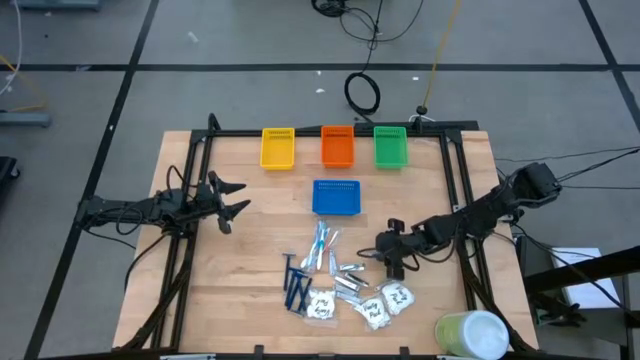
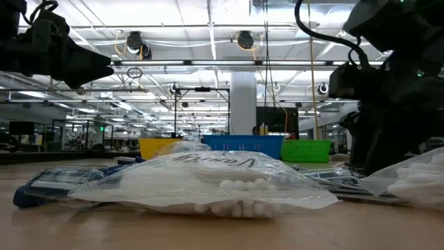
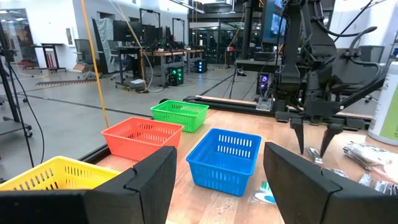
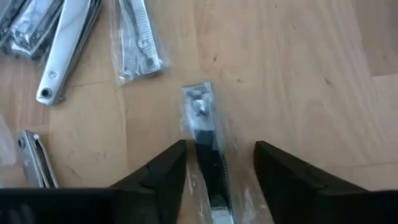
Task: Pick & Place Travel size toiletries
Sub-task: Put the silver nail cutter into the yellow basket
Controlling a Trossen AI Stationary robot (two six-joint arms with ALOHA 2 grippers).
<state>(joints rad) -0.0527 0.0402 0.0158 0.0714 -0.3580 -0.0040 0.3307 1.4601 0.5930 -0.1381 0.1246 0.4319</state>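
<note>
The toiletries lie in a heap on the table's near middle: light-blue-and-white sticks [image 1: 322, 245], dark blue razors [image 1: 296, 285], silvery packets [image 1: 350, 283] and white sachets [image 1: 385, 300]. My right gripper [image 1: 395, 262] points down at the heap's right edge, open. In the right wrist view its fingers [image 4: 168, 168] stand on either side of one wrapped silvery packet [image 4: 202, 121] that lies flat on the wood. My left gripper [image 1: 232, 200] hovers open over the table's left side, far from the heap.
Yellow tray [image 1: 277, 147], orange tray [image 1: 337, 145] and green tray [image 1: 390, 146] stand in a row at the far edge, with a blue tray [image 1: 336, 197] in front of them. A big pale green-and-white cylinder [image 1: 470, 335] stands at the near right corner. Bare wood lies left of the heap.
</note>
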